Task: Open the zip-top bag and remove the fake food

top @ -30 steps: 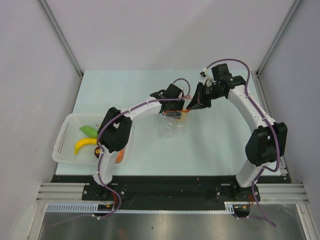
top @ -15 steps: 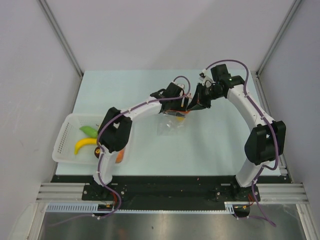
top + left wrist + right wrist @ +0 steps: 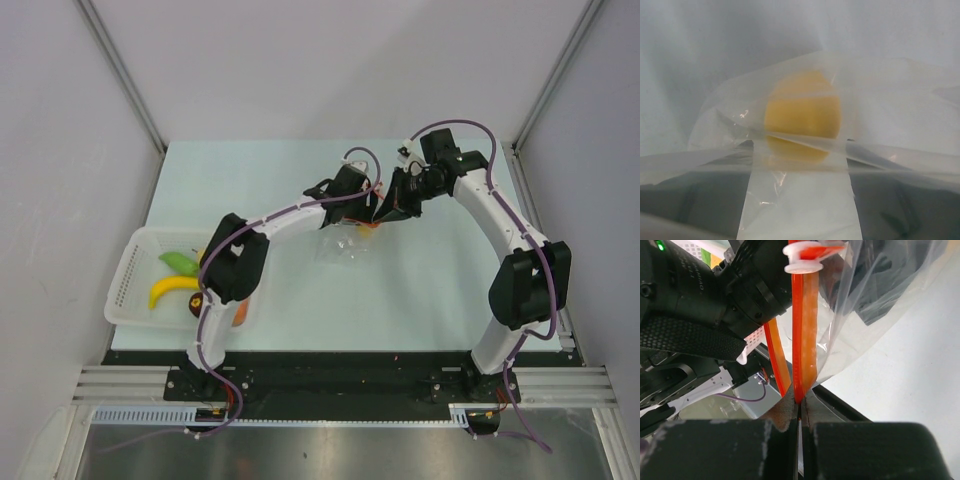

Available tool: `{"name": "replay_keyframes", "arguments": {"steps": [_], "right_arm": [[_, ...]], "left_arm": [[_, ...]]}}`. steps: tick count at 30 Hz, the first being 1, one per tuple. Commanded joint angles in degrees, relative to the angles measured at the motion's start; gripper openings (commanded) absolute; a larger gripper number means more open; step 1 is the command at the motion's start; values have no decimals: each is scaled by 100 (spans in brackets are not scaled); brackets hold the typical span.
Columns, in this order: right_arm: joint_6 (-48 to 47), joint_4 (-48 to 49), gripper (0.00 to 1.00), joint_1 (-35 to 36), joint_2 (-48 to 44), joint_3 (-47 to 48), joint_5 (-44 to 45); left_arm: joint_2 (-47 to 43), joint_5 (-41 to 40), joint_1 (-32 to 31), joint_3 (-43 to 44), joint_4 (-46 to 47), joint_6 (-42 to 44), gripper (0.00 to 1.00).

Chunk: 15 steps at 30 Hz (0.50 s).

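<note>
The clear zip-top bag [image 3: 345,245] hangs between my two grippers near the table's middle. My right gripper [image 3: 801,407] is shut on one red-orange zip strip [image 3: 802,340]. The other strip [image 3: 775,360] has parted from it and runs toward my left gripper's black body [image 3: 740,290]. A white slider [image 3: 805,260] sits at the strip's top. In the left wrist view the plastic drapes over my left gripper [image 3: 802,200]. Its dark fingers [image 3: 690,200] stand apart behind the film. A round orange-yellow fake food [image 3: 802,112] lies in the bag just ahead of them.
A white mesh basket [image 3: 125,270] stands at the table's near left. It holds a yellow banana [image 3: 170,290], a green piece [image 3: 178,262], a dark purple piece [image 3: 195,303] and an orange piece [image 3: 238,315]. Grey walls enclose the table on three sides.
My left gripper has moved away from me and to the right, closer to the right gripper. The bag has shifted with them and hangs more bunched.
</note>
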Motion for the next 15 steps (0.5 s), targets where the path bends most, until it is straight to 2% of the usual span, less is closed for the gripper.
{"name": "replay_keyframes", "arguments": {"steps": [1,4,6,9,10,11,13,14,15], "right_arm": [[-94,-372,0,53,-63,257,-61],[-103,-390,0,53,-63,257,-26],[-129,-434,0,62,-54,257,18],[-129,-443,0,53,-72,257,18],[-121,-452,0,53,-54,266,18],[-112,-452,0,53,-63,266,1],[-129,-487,0,53,-72,318,0],[-129,-478,0,53,-89,318,9],[-129,-478,0,53,-98,310,9]], "left_arm": [[91,-340,68,-232,789,-517,77],[458,-288,76,83,589,-675,77],[618,-200,85,346,360,-789,72],[759,-164,77,296,447,-851,64],[777,-208,85,278,465,-842,61],[777,-208,103,260,456,-825,50],[733,-261,129,181,456,-746,41],[620,-235,147,129,509,-728,32],[549,-235,156,-29,570,-641,29]]}}
